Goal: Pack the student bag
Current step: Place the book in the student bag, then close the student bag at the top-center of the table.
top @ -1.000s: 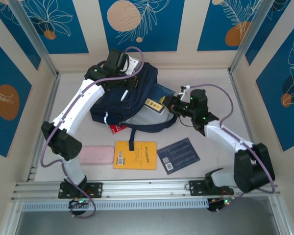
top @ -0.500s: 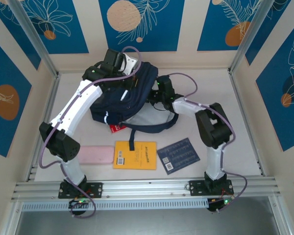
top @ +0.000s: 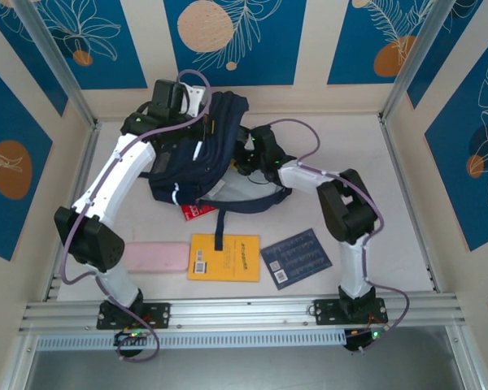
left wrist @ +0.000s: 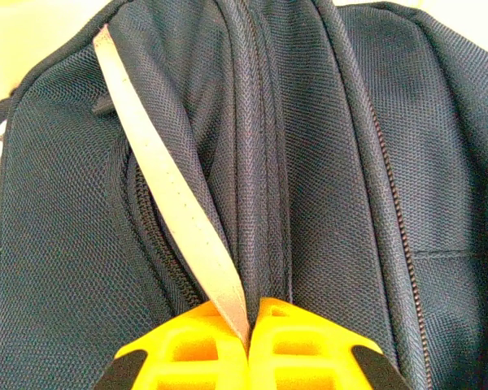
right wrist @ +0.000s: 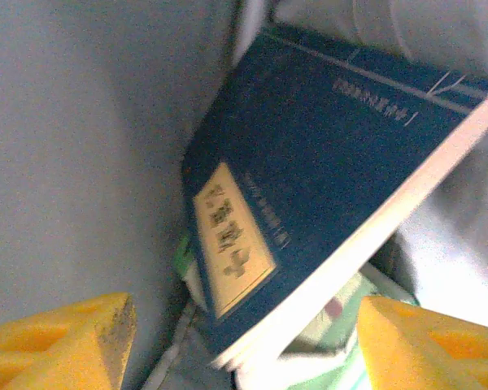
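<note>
**Bag's at the back of the table, one arm on the strap, the other one inside**

Top camera first. The table (top: 366, 175) is a plain pale surface, boxed in by beige walls with blue panels (top: 232, 41) that carry orange circles and white leaf doodles. A metal rail (top: 244, 311) runs along the near edge where the arm bases sit. The student bag (top: 197, 166) is at the back, left of centre, its top end pulled up toward the rear wall. The left gripper (top: 199, 123) is up at that raised end, and the right gripper (top: 242, 158) is tucked into the bag's right side. In front of the bag, in a row on the table: a pink case (top: 156, 257), a yellow book (top: 224, 257) and a dark blue booklet (top: 296, 257). Something red (top: 195, 213) pokes out from under the bag's near edge.

Left wrist cam: the left gripper (left wrist: 250, 313) has its yellow fingers pressed together on a pale strap (left wrist: 167, 183), with navy fabric and zips all around.

Right wrist cam: the right gripper (right wrist: 246, 313) has its jaws spread wide and isn't gripping anything. Between them a navy book (right wrist: 309, 171) with a yellowish label leans against the grey lining (right wrist: 81, 146), with something greenish-white (right wrist: 337, 325) under it. It's blurry, so I can't tell what that is.
</note>
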You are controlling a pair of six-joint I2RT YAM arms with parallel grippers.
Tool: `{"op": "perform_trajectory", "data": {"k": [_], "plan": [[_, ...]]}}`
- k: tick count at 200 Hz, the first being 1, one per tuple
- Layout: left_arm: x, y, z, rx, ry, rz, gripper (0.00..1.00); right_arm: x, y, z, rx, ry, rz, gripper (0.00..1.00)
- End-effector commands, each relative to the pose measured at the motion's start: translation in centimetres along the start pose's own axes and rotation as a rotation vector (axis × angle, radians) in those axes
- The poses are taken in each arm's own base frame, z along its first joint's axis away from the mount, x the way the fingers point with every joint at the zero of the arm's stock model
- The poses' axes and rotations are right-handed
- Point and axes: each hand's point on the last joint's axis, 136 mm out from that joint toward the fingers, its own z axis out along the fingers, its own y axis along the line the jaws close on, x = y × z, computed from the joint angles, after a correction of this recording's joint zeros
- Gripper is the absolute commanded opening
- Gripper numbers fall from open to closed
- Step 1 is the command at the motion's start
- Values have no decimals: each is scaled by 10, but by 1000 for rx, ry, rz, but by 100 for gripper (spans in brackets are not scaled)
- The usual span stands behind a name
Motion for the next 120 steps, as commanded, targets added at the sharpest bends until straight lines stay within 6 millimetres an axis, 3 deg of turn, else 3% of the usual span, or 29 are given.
{"op": "perform_trajectory", "data": {"k": [1, 39, 64, 81, 92, 120], "plan": [[-65, 28, -28, -79, -273, -48, 0, -18, 38, -46, -47, -102, -140, 73], [-83, 68, -19, -181, -356, -137, 0, -14, 41, -107, 43, -226, -242, 72], [-93, 72, -3, -158, -387, -144, 0, 5, 37, -134, 51, -229, -289, 71], [-92, 66, 21, -89, -350, -147, 0, 19, 30, -145, 54, -217, -311, 71], [-88, 58, 38, -18, -300, -158, 9, 27, 23, -152, 66, -212, -325, 71], [-65, 38, 61, 122, -208, -218, 48, 39, 6, -165, 97, -210, -336, 71]]}}
